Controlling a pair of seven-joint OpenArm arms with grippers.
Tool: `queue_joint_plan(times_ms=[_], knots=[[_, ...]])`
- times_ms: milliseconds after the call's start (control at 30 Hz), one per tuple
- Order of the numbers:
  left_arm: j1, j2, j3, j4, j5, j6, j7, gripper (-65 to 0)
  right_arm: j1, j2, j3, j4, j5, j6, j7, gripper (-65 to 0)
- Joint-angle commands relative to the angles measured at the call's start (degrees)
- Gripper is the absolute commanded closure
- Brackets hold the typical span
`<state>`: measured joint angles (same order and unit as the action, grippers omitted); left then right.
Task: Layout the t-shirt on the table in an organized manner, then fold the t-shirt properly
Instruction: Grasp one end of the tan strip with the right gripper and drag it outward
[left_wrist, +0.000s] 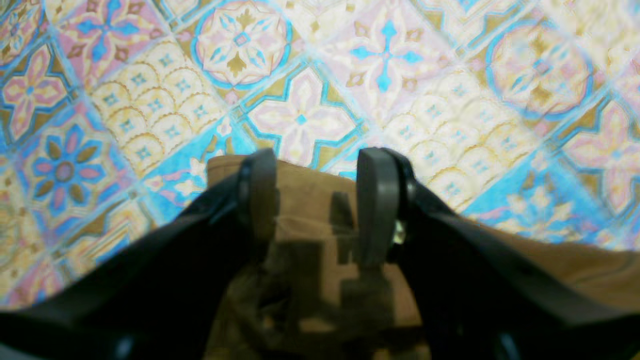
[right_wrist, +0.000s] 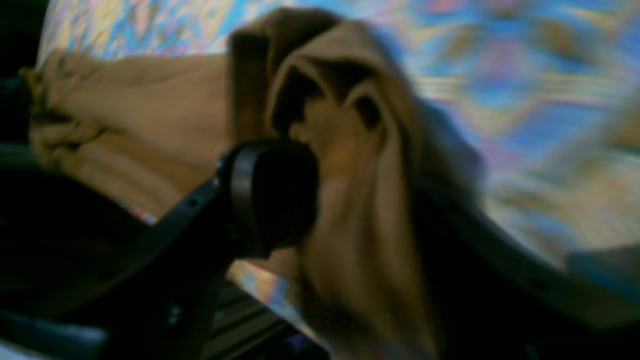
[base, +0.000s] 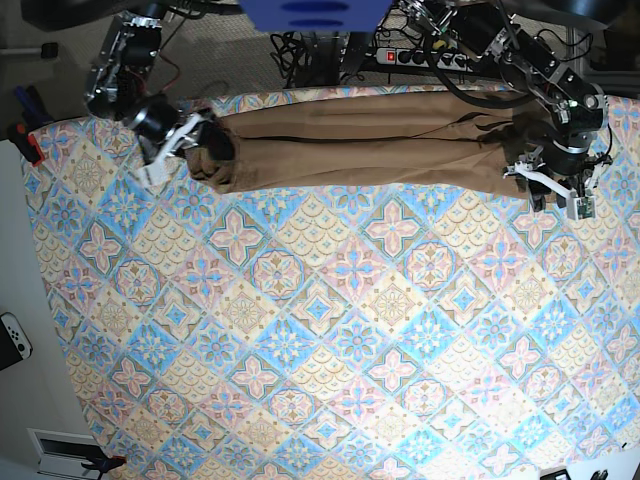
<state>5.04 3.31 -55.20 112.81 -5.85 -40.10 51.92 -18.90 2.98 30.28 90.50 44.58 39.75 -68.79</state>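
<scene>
In the left wrist view, a corner of the t-shirt (left_wrist: 305, 200) is lying loose below the two pads of the left gripper (left_wrist: 312, 200), with the patterned table (left_wrist: 150, 115) lying bare just beyond the tips.

In the right wrist view, a bunched fold of the shirt is being clamped by the right gripper (right_wrist: 345, 185); one dark pad is being pressed against the cloth, while the other is being hidden by it, and the picture is blurred.

In the base view, the shirt is stretched into a long narrow band along the table's far edge, its long axis running from one gripper to the other. Only the end at the right gripper is being gripped, so the right arm is judged the nearer of the two; the free cloth lies inward between them.
</scene>
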Motion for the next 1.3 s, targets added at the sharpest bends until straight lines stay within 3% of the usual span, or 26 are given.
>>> queue_joint_plan(times_ms=[0, 300, 367, 500, 667, 833, 1000, 1267], knots=[[-0.6, -0.4, 0.3, 0.9, 0.0, 0.1, -1.2, -25.7, -0.2, 0.2, -1.1, 0.4, -1.5, 0.3, -1.8, -29.3], [-0.2, -0.6, 2.3, 0.9, 2.0, 0.1, -1.2, -25.7, -0.2, 0.2, -2.3, 0.4, -1.5, 0.3, 0.5, -28.7], [-0.2, -0.6, 2.3, 0.9, 2.0, 0.1, -1.2, -25.7, -0.2, 0.2, -2.0, 0.4, -1.5, 0.3, 0.5, -22.2], [-0.2, -0.6, 2.3, 0.9, 2.0, 0.1, -1.2, -25.7, -0.2, 0.2, -1.9, 0.4, -1.5, 0.3, 0.4, 0.0], [-0.2, -0.6, 2.3, 0.9, 2.3, 0.1, -1.2, -25.7, 3.4, 0.5, -1.6, 0.4, -1.5, 0.2, 0.0, 0.0], [-0.2, -0.7, 2.2, 0.9, 2.3, 0.1, -1.2, -25.7, 9.4, 0.5, 6.2, -1.8, -3.5, 0.1, -0.9, 0.0], [-0.2, -0.7, 2.2, 0.9, 2.3, 0.1, -1.2, -25.7, 15.5, 3.4, 11.2, -6.2, -11.0, 0.1, -4.3, 0.0], [-0.2, -0.7, 2.1, 0.9, 2.4, 0.1, -1.2, -25.7, 27.6, 5.9, 12.1, -7.5, -27.7, 0.1, -4.3, 0.0]])
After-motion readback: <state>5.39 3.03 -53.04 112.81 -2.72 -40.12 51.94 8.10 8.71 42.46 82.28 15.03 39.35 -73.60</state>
